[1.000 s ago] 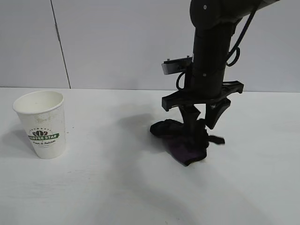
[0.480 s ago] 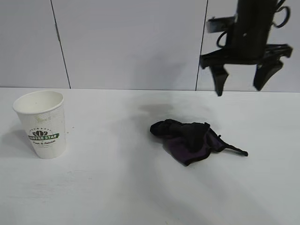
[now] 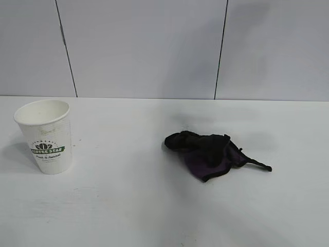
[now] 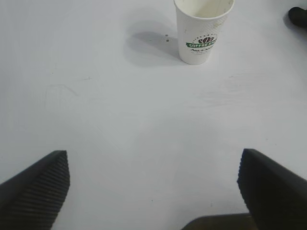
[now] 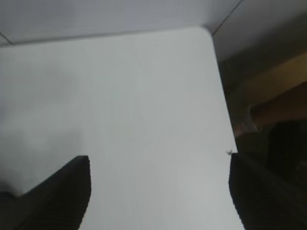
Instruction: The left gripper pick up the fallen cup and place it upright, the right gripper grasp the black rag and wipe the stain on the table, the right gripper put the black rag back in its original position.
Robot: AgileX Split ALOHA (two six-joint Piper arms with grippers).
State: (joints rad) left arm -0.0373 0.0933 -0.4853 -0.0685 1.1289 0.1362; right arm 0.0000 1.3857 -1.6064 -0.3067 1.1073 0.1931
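Exterior view: right gripper (image 5: pixel 158 191) gone since earlier.

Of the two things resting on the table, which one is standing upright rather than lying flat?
The cup stands upright, its open mouth up and its logo readable, at the table's left side. The black rag lies crumpled flat to its right.
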